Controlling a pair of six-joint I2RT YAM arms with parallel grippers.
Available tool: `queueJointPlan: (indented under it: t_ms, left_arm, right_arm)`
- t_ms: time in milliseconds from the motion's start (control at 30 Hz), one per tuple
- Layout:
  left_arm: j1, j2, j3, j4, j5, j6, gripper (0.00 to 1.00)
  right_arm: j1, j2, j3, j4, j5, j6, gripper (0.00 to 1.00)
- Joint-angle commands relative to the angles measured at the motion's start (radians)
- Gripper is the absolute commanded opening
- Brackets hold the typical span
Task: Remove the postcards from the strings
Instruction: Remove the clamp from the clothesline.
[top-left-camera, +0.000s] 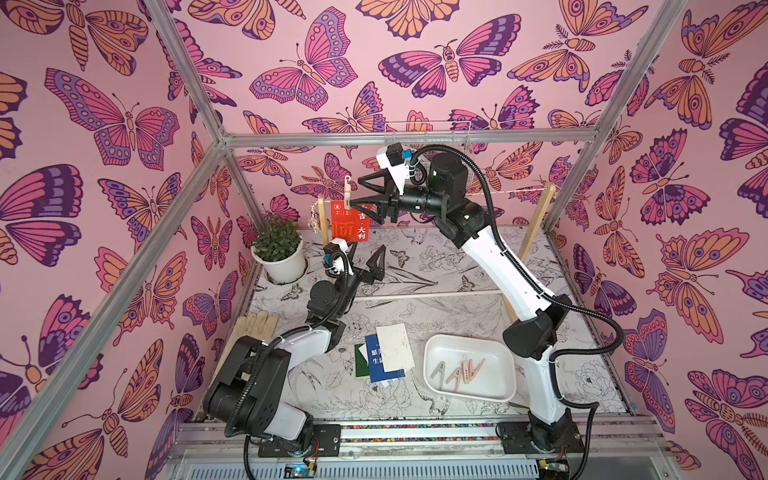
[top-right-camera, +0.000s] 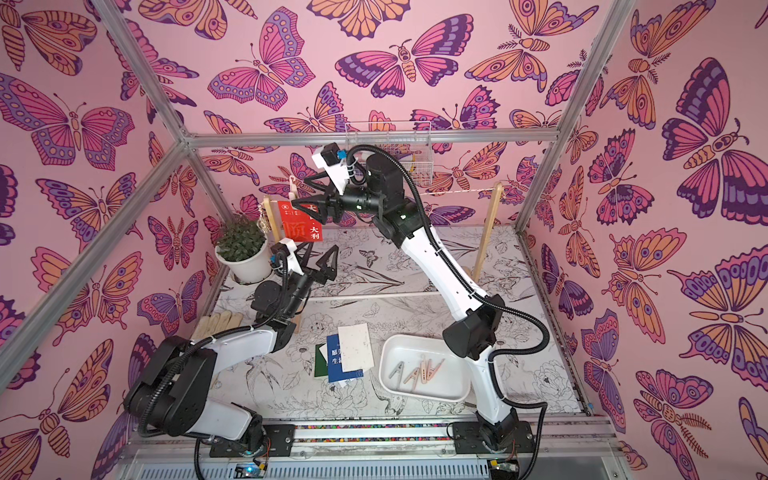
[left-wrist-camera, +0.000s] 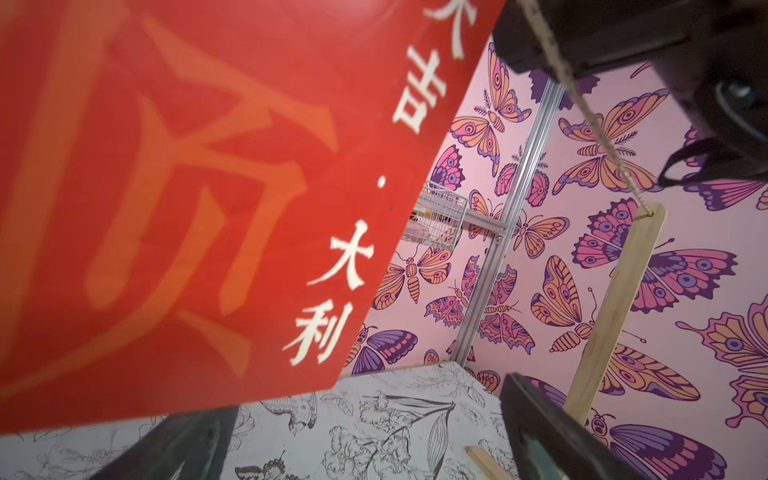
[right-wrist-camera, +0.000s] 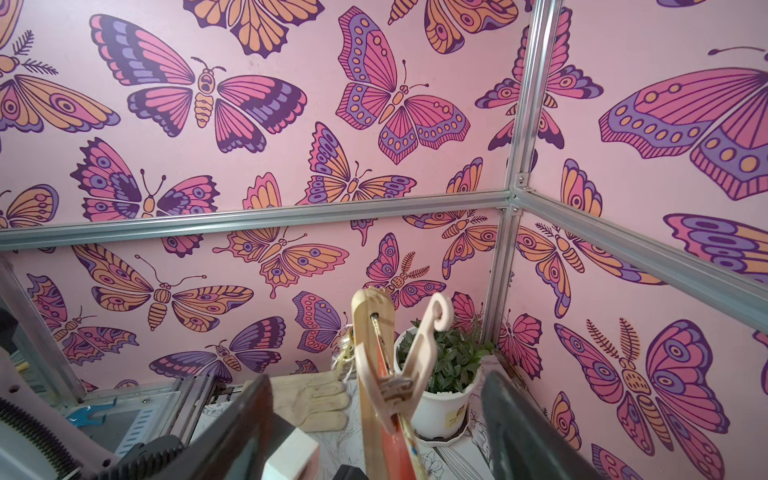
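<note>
A red postcard (top-left-camera: 348, 222) with Chinese text hangs at the left end of the string (top-left-camera: 505, 193), held by a pink-beige clothespeg (top-left-camera: 347, 188). My right gripper (top-left-camera: 356, 192) is open, one finger on each side of that peg (right-wrist-camera: 399, 376), with a gap on both sides. My left gripper (top-left-camera: 366, 254) stands open just below the red card (left-wrist-camera: 199, 199); its fingers (left-wrist-camera: 540, 419) touch nothing. The string (left-wrist-camera: 582, 97) runs taut to the right wooden post (left-wrist-camera: 623, 299). Blue, dark green and white postcards (top-left-camera: 386, 353) lie stacked on the table.
A white tray (top-left-camera: 440, 345) near the front holds several clothespegs. A potted plant (top-left-camera: 277, 249) stands at the back left beside the left wooden post (right-wrist-camera: 365, 399). A beige glove (top-left-camera: 254, 327) lies at the left edge. A wire basket (top-left-camera: 428, 137) hangs on the back rail.
</note>
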Motion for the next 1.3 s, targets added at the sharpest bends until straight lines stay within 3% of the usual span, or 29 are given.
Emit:
queueJointPlan:
  t_ms: [0,567,933,1133,1267]
  left_arm:
    - [0.009,0.015,0.001,0.096,0.006,0.015,0.99]
    - [0.037,0.040,0.010,0.109,0.006,-0.007,0.99]
    - [0.046,0.058,0.014,0.114,0.010,-0.022,0.99]
    - [0.050,0.071,0.020,0.115,0.012,-0.030,0.99]
    - [0.054,0.072,0.027,0.116,0.017,-0.035,0.99]
  right_arm:
    - [-0.011,0.013,0.029,0.007,-0.023,0.019,0.79]
    - [-0.006,0.073,0.058,0.069,-0.016,0.068,0.80]
    - [0.009,0.122,0.066,0.178,-0.102,0.130,0.77]
    - [0.017,0.129,0.066,0.184,-0.132,0.126,0.68]
    - [0.017,0.129,0.065,0.187,-0.138,0.125,0.56]
